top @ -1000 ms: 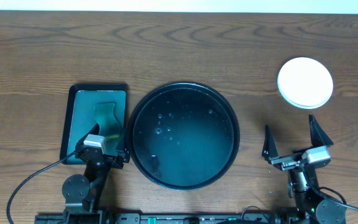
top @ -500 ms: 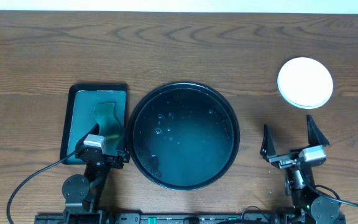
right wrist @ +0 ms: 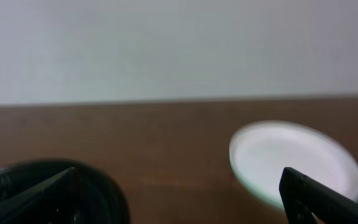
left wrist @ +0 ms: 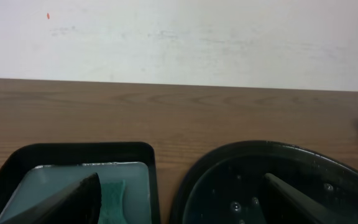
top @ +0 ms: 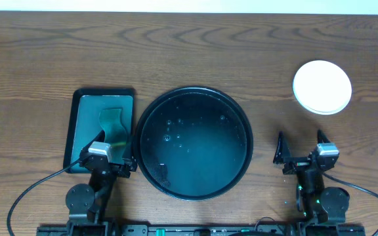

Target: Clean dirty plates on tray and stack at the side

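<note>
Open wood [top: 274, 72] spans between tray [top: 249, 141] rim and white plate [top: 321, 87]; left claw [top: 108, 156] and right claw [top: 300, 145] gape empty.

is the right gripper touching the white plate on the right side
Apart. The overhead view shows a strip of bare table between the open right gripper and the white plate.

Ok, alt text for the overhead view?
A round black tray, wet but holding no plates, sits between a small tray with a green sponge and a white plate. Left gripper and right gripper sit at the near edge, fingers open.
</note>
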`<act>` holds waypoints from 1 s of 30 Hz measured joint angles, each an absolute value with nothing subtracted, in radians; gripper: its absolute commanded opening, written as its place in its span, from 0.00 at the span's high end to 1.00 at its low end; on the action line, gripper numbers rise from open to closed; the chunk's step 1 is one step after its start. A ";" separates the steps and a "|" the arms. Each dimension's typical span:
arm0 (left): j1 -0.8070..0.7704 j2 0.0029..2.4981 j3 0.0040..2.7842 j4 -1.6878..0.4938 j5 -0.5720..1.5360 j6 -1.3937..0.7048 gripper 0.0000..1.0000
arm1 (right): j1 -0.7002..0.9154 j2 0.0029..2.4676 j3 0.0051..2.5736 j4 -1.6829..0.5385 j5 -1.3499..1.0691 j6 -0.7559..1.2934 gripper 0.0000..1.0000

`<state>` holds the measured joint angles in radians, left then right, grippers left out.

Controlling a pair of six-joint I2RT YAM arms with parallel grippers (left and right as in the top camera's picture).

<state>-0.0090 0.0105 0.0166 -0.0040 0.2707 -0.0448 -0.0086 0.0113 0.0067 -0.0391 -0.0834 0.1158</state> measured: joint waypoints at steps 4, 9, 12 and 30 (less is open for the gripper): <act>-0.009 0.010 0.017 -0.004 0.271 -0.045 0.19 | -0.009 0.011 0.007 -0.066 -0.069 0.129 0.01; -0.009 0.010 0.017 -0.004 0.271 -0.045 0.19 | -0.009 0.011 0.007 -0.066 -0.064 0.130 0.01; -0.009 0.010 0.017 -0.004 0.271 -0.045 0.19 | -0.009 0.011 0.007 -0.066 -0.063 0.123 0.01; -0.009 0.010 0.017 -0.004 0.271 -0.045 0.19 | -0.009 0.011 0.007 -0.066 -0.062 0.117 0.01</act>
<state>-0.0090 0.0105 0.0166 -0.0040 0.2707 -0.0448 -0.0086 0.0113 0.0067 -0.0662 -0.0624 0.1173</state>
